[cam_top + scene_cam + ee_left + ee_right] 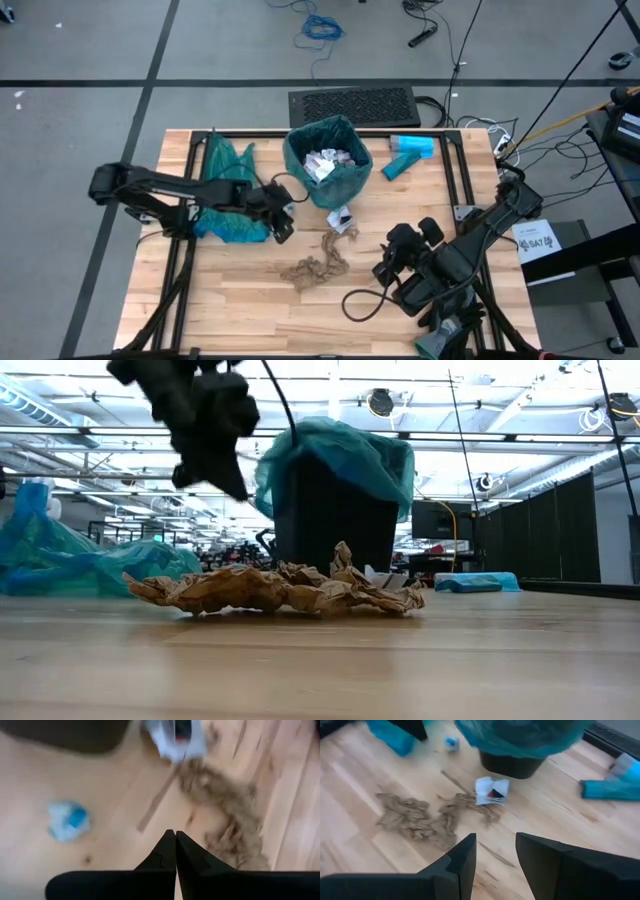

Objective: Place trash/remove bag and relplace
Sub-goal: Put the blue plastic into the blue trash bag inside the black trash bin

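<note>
A black bin (327,160) lined with a teal bag stands at the table's far middle, with white scraps inside. In front of it lie crumpled brown paper (318,262), a white wrapper (341,218) and a small blue-white scrap (68,820). My left gripper (175,835) hangs shut above the table, left of the brown paper (230,820), with nothing between its fingers. It shows dark at the upper left of the low view (225,460). My right gripper (495,852) stands open above the near right of the table, pointing toward the paper (420,817) and the wrapper (491,790), and holds nothing.
A heap of teal bags (225,190) lies at the table's left under my left arm. A light-blue pack (412,146) and a teal roll (400,166) lie at the far right. Black frame rails (455,165) run along both sides of the table.
</note>
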Tool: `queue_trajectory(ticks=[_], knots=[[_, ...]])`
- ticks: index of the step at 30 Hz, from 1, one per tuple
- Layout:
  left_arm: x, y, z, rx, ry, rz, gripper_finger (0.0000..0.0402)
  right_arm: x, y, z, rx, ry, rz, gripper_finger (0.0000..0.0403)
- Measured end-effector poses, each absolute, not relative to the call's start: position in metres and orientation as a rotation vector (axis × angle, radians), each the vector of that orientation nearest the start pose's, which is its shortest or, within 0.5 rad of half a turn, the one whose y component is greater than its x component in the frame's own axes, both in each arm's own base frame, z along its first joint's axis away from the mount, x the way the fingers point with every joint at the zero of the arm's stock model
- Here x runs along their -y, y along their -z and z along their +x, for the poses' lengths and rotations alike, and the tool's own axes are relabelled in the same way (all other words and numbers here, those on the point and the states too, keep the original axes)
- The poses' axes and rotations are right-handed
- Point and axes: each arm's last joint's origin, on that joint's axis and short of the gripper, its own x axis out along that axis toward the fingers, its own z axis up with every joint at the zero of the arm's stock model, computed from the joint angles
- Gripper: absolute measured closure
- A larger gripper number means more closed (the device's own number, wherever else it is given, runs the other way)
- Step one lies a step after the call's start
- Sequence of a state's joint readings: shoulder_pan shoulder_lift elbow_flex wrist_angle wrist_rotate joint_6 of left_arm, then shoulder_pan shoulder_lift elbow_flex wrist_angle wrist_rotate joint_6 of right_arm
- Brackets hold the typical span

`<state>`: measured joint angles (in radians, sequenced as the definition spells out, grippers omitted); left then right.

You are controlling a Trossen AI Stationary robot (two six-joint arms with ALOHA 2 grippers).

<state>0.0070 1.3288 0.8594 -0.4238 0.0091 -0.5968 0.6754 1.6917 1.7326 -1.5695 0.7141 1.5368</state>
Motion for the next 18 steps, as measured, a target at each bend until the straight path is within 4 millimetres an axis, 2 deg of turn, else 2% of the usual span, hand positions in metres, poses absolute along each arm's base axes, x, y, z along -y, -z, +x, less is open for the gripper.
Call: queue_trajectory(ticks=[4,9,14,18], knots=[[-0.002,-0.252,0.258,-0.862,-0.305,-0.539,0.0400,-0.170,-0.323,0.227,-0.776,0.869,0.445,0.0273],[-0.002,-0.282,0.254,-0.891,-0.281,-0.519,0.0401,-0.170,-0.292,0.205,-0.721,0.828,0.652,0.0273],[0.000,-0.313,0.252,-0.902,-0.219,-0.514,0.0401,-0.165,-0.251,0.199,-0.815,0.752,0.827,0.0273],[0.000,-0.320,0.254,-0.874,-0.202,-0.486,0.0391,-0.165,-0.220,0.202,-0.772,0.682,0.935,0.0273]])
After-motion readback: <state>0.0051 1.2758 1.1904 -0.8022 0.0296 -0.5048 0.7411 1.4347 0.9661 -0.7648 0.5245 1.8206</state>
